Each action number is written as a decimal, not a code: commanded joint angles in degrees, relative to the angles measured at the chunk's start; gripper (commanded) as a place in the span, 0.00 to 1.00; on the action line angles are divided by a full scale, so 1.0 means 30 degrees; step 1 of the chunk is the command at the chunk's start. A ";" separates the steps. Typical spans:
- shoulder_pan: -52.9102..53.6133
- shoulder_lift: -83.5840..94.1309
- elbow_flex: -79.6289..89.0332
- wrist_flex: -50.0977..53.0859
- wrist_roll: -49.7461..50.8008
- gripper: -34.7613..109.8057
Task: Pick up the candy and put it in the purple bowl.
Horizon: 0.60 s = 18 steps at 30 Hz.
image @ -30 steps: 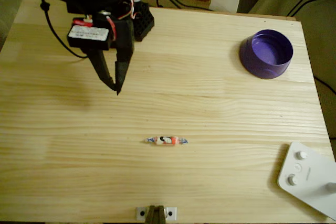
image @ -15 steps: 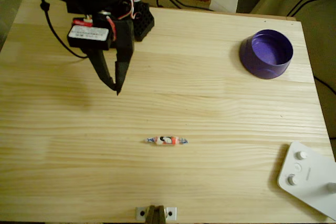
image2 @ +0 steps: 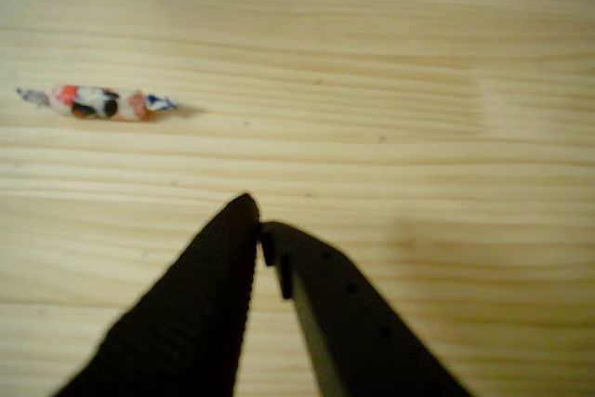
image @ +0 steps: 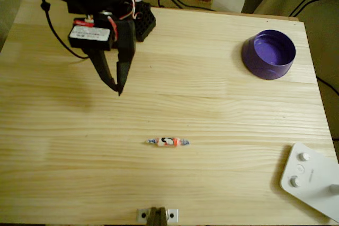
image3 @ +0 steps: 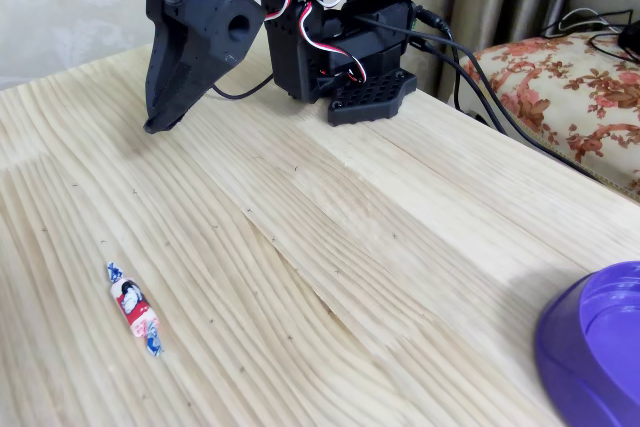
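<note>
1. candy (image: 167, 142) lies flat on the bare wooden table (image: 212, 120), lengthwise left to right in the overhead view, a bit below table centre; nothing touches it.
2. Wrapper: pinkish-orange and white middle with a dark mark, twisted bluish ends. In the wrist view it sits upper left (image2: 96, 102), throwing a small shadow on its right end. In the fixed view it is at lower left (image3: 134, 309), angled on the wood grain.
3. gripper (image: 117, 89) hangs up and left of the candy in the overhead view, well apart from it, tips pointing down toward the table. Height above the wood can't be judged exactly.
4. Black fingers are pressed together at the tips with nothing between them; the wrist view shows both tips meeting at one point (image2: 257, 223) over bare wood.
5. In the fixed view the gripper (image3: 153, 127) points down at the far left of the table, the candy nearer the camera.
6. purple bowl (image: 268, 54) stands upright near the top right corner in the overhead view, well apart from candy and gripper; nothing visible inside. Its rim shows at the lower right in the fixed view (image3: 590, 347).
7. white device (image: 310, 179) with round knobs lies at the bottom right table corner, overhead view.
8. Black arm base with red and white wires (image3: 340, 37) sits at the table's far edge.
</note>
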 commanded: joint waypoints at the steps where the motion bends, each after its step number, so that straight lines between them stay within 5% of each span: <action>1: -0.0732 0.1348 -0.0381 0.0264 -0.0674 0.24; 18: 0.0176 0.1348 -0.0381 0.0264 0.0176 0.24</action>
